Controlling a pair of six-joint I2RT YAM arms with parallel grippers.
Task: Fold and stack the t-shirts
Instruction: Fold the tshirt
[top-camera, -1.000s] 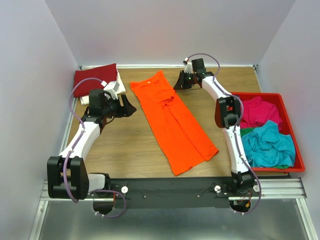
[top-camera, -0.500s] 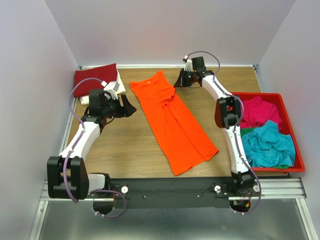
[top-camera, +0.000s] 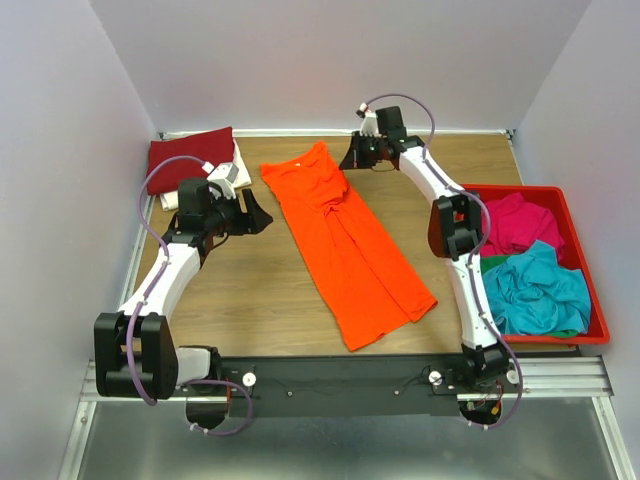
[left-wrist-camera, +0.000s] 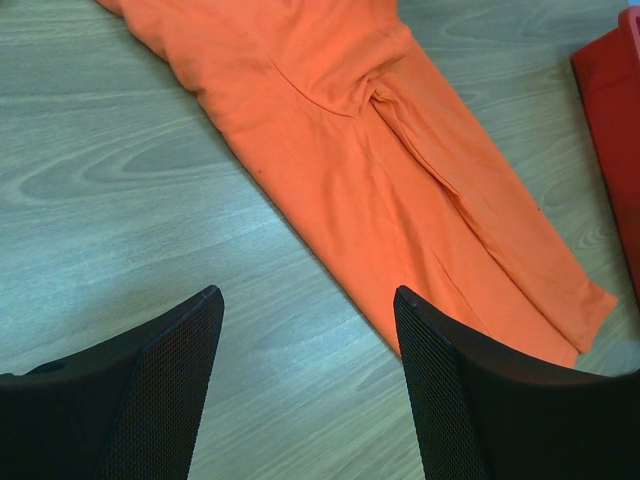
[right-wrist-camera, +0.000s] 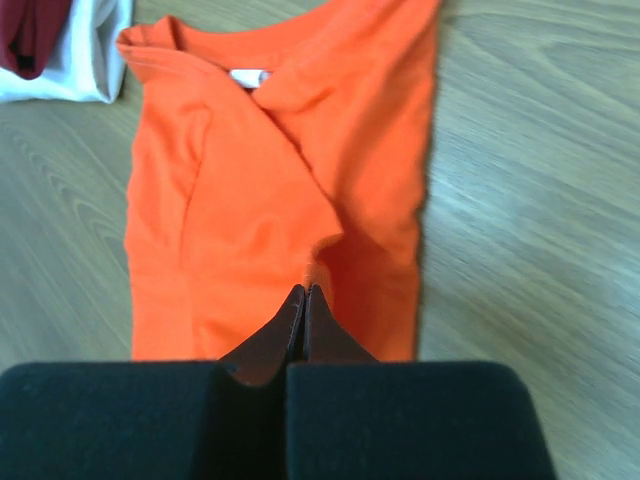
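A bright orange t-shirt (top-camera: 345, 245) lies flat and lengthwise-folded on the wooden table, collar toward the back; it also shows in the left wrist view (left-wrist-camera: 400, 170) and the right wrist view (right-wrist-camera: 250, 200). A folded dark red t-shirt (top-camera: 190, 155) lies on a folded white one (top-camera: 232, 175) at the back left. Magenta (top-camera: 518, 222) and teal (top-camera: 535, 285) shirts lie crumpled in the red tray. My left gripper (top-camera: 262, 212) (left-wrist-camera: 305, 295) is open and empty, left of the orange shirt. My right gripper (top-camera: 350, 158) (right-wrist-camera: 305, 290) is shut, its tips over the shirt's upper part, with the cloth's edge pinched between them.
The rigid red plastic tray (top-camera: 590, 290) stands at the right edge; its corner shows in the left wrist view (left-wrist-camera: 610, 110). White walls close in the back and both sides. The arm bases and a metal rail run along the near edge.
My right gripper has risen a little, staying at the orange shirt's sleeve. The left arm and the other shirts have not moved.
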